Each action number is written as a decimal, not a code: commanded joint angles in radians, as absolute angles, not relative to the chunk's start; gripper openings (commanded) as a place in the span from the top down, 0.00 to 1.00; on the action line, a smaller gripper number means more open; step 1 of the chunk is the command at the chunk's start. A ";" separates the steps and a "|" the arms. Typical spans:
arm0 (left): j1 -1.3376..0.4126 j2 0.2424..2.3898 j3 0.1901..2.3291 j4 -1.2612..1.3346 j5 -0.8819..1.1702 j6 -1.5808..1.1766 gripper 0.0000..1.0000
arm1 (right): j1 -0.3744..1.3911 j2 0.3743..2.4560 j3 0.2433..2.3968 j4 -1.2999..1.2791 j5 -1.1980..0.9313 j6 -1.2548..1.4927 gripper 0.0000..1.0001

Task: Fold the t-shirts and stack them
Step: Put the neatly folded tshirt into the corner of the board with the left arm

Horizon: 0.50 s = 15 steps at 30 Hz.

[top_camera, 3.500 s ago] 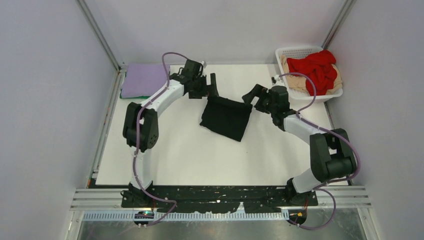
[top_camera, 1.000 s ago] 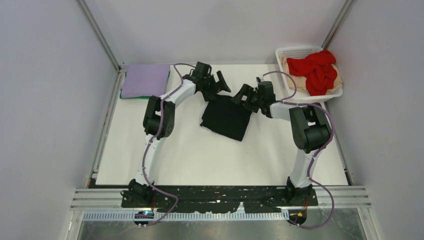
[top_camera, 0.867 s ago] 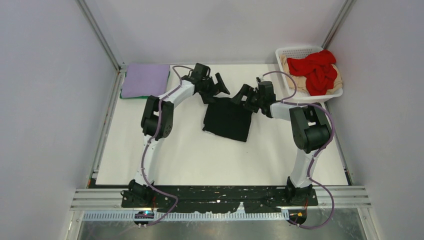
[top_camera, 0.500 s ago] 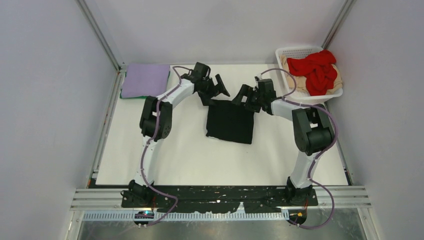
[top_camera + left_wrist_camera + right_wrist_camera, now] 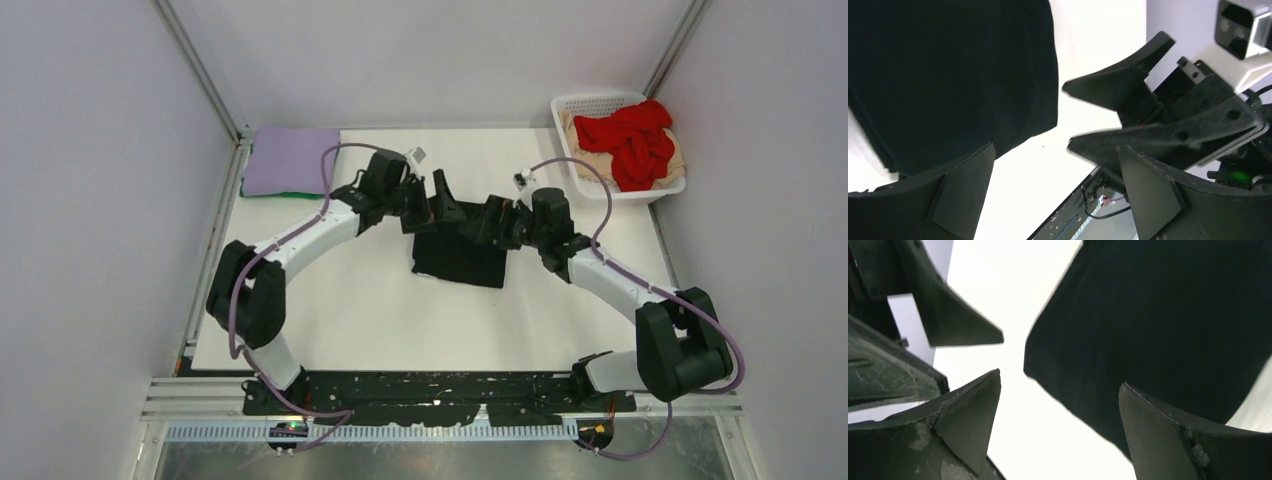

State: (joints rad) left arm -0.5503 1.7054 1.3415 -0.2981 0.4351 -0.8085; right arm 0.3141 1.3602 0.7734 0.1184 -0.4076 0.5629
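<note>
A folded black t-shirt (image 5: 462, 262) lies flat in the middle of the white table (image 5: 340, 310). My left gripper (image 5: 432, 208) and right gripper (image 5: 485, 225) face each other over its far edge, both open and holding nothing. In the left wrist view the black t-shirt (image 5: 948, 75) fills the upper left, and the gripper (image 5: 1058, 192) is over its far edge. In the right wrist view a corner of the black t-shirt (image 5: 1168, 325) reaches between the spread fingers of the gripper (image 5: 1060, 412). A folded lavender t-shirt (image 5: 290, 157) rests on a green one (image 5: 263, 192) at the back left.
A white lattice basket (image 5: 585, 103) stands at the back right with a crumpled red t-shirt (image 5: 635, 135) on a beige one (image 5: 592, 168). Grey walls close in the left, back and right. The two grippers' fingers are very close together.
The black t-shirt turned from skewed to square with the table. Both arms have since raised their grippers a little over the middle of the table. Both grippers stayed open.
</note>
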 commanded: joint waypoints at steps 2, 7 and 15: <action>-0.567 1.794 1.261 -0.134 0.494 -0.823 0.00 | 0.337 1.367 0.636 0.260 -0.431 0.638 0.05; -0.563 1.919 1.263 -0.152 0.499 -0.823 0.00 | 0.336 1.468 0.597 0.283 -0.388 0.632 0.05; -0.566 1.915 1.091 -0.138 0.502 -0.816 0.00 | 0.335 1.481 0.472 0.258 -0.337 0.637 0.05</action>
